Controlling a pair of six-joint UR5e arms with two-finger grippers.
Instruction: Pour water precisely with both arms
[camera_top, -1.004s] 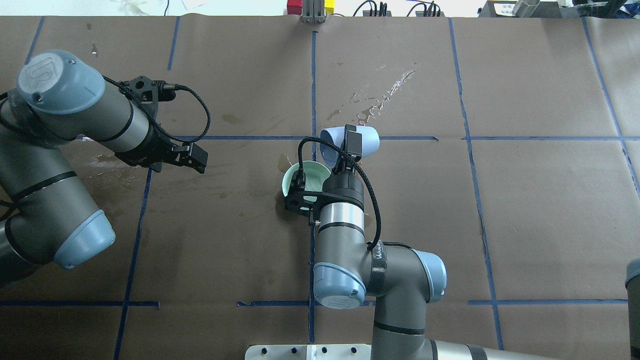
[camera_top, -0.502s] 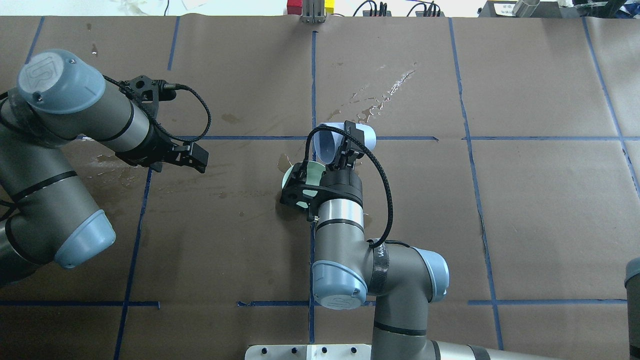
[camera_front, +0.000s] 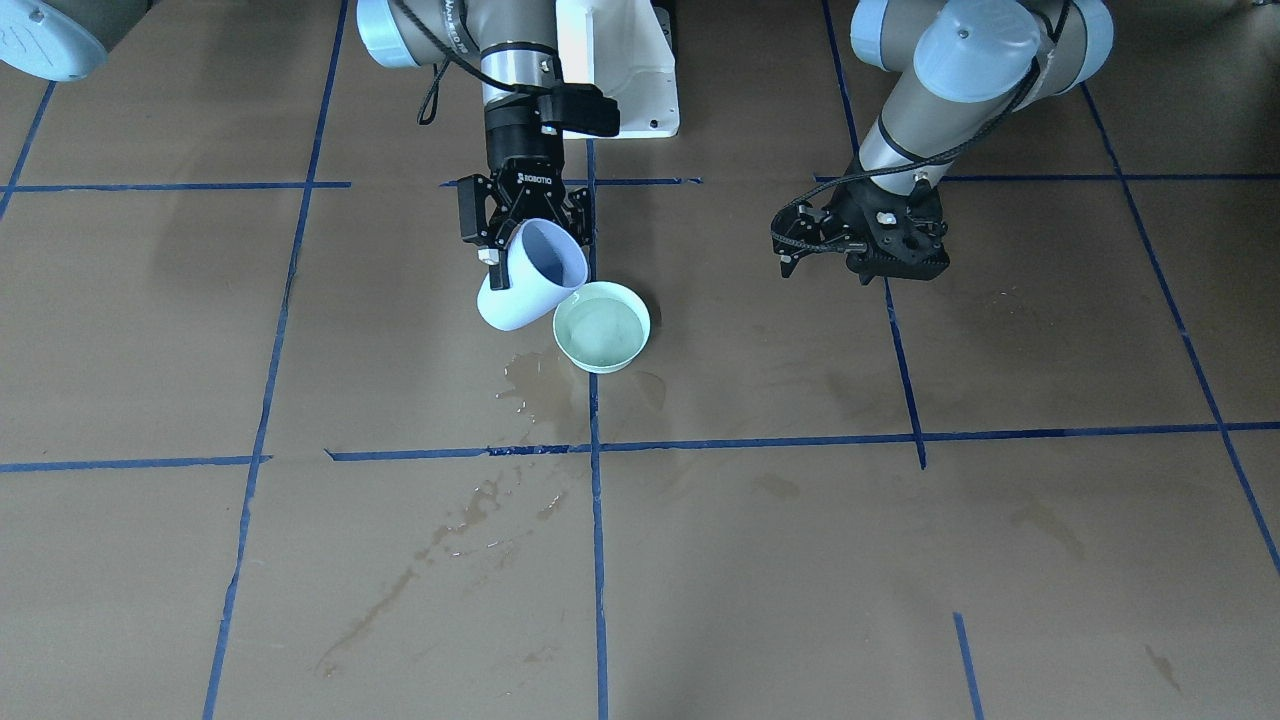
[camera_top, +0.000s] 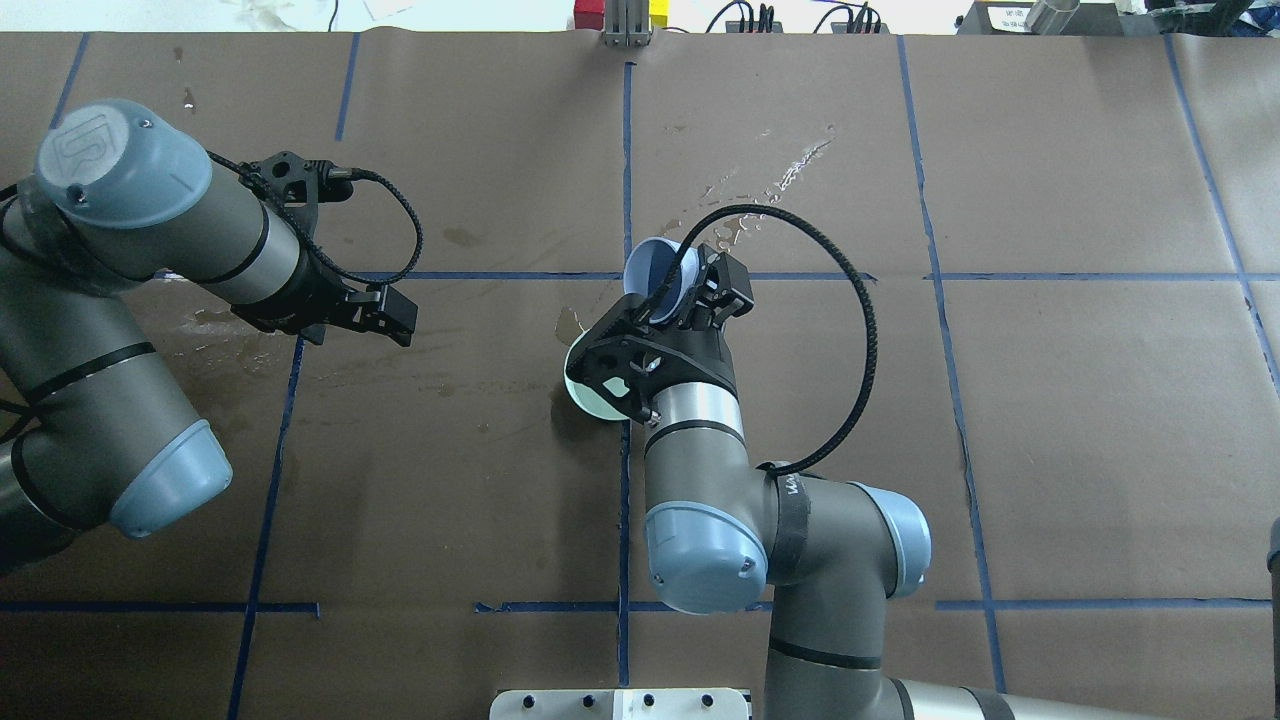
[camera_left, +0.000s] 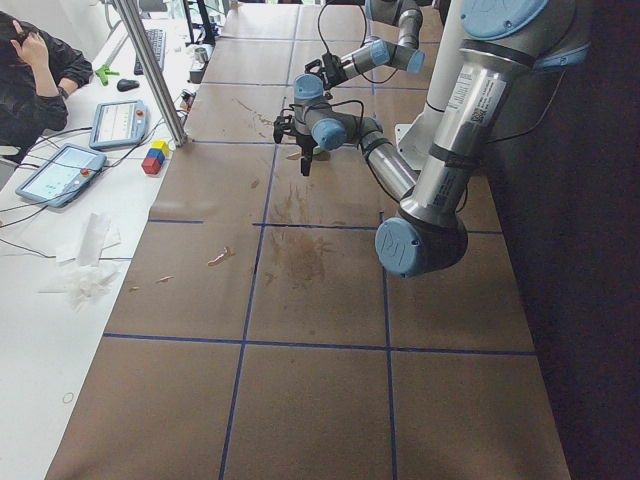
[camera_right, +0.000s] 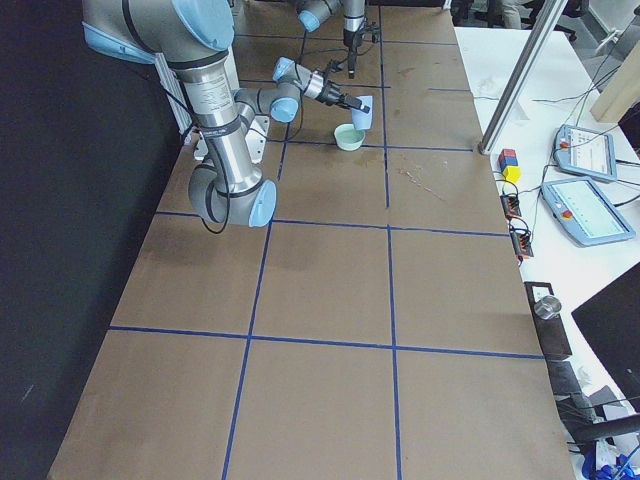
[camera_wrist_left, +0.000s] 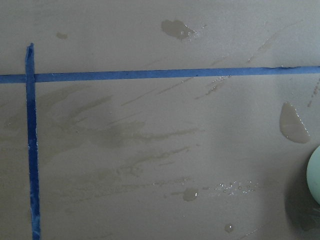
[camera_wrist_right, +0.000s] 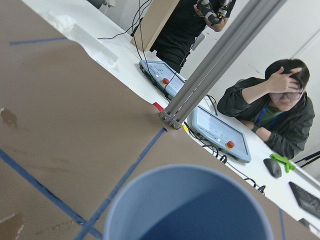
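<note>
My right gripper is shut on a pale blue cup, held tilted with its base low and its mouth turned up towards the robot. The cup's rim is right beside a mint green bowl standing on the paper. The water shows as a faint sheen inside the bowl. From overhead my right wrist covers most of the bowl, and the cup shows its open mouth. The cup's inside looks empty. My left gripper hovers open and empty well to the left of the bowl.
Wet spill stains mark the brown paper in front of the bowl and further out. Blue tape lines grid the table. A person, tablets and a metal post are at the far side.
My right wrist has rolled, swinging the cup from lying sideways over the bowl towards upright, its mouth now facing up. The left arm has stayed still.
</note>
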